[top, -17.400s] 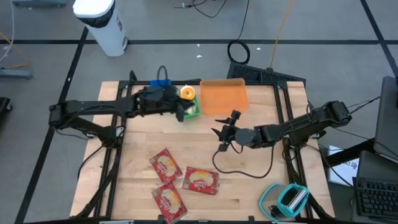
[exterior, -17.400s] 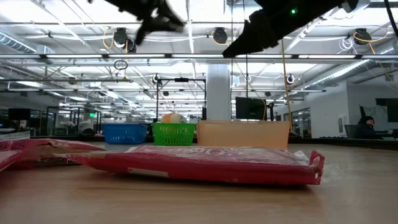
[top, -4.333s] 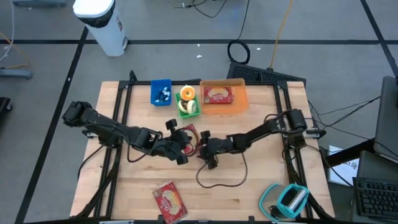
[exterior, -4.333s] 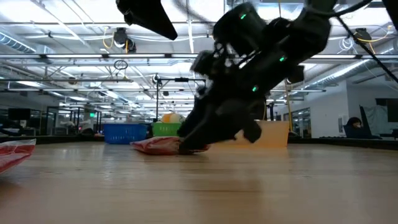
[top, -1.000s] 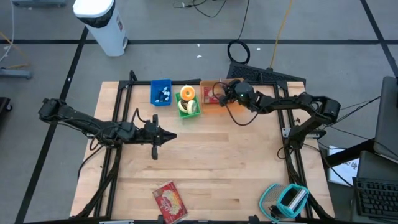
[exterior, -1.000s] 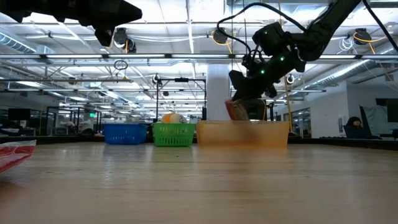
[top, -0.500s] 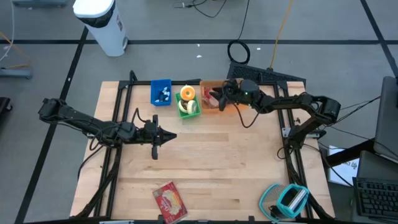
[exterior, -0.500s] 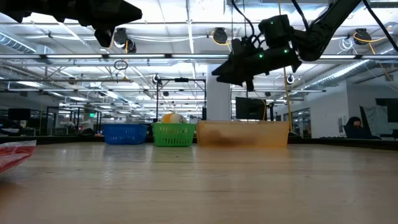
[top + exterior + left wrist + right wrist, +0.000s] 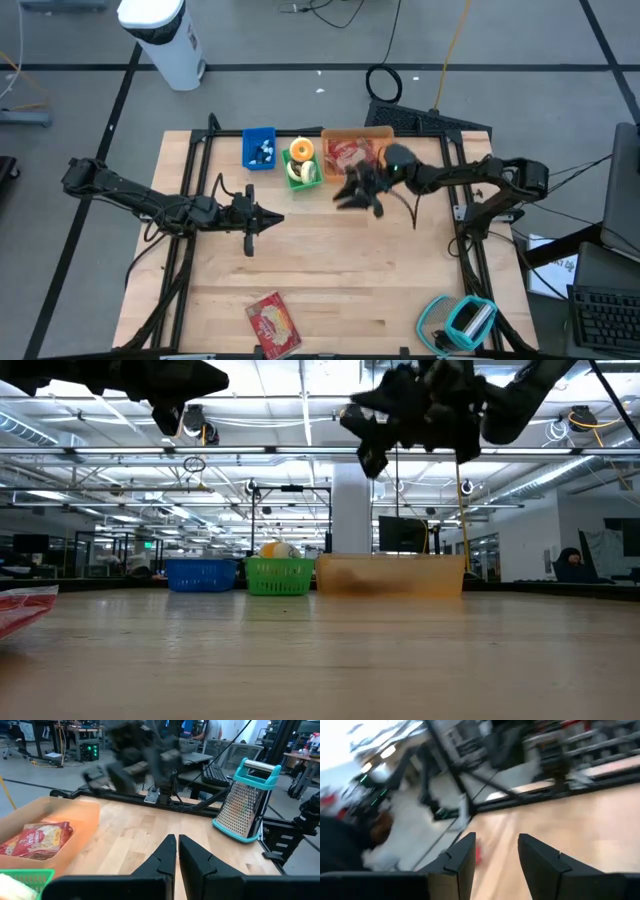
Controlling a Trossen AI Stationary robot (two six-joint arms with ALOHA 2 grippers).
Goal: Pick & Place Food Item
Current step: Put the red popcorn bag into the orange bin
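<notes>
Orange plastic bin (image 9: 377, 135) sitting at the far edge of the pale wooden table (image 9: 330, 270) in the high view, holding red food packets (image 9: 347, 153). Lying near the table's front edge, well apart from the bin, another red snack packet (image 9: 272, 323). Standing beside the orange bin, a green basket (image 9: 303, 166) and a blue basket (image 9: 259, 148). Hovering blurred just in front of the bin, the right claw (image 9: 352, 192), carrying nothing. Waiting over the table's left-middle, the left claw (image 9: 251, 243).

Showing in the low view, the right claw (image 9: 372, 435) hanging high above the bin (image 9: 391, 574), and a red packet edge (image 9: 18, 606) lying at the far left.

Pressing together in the left wrist view, the left claw's dark fingers (image 9: 172, 851), gripping nothing; lying inside the bin (image 9: 75, 812), a red packet (image 9: 41, 838); standing at the table's corner, a teal-handled metal grater (image 9: 246, 800).

Standing apart in the right wrist view, the right claw's fingers (image 9: 464, 855), nothing between them.
</notes>
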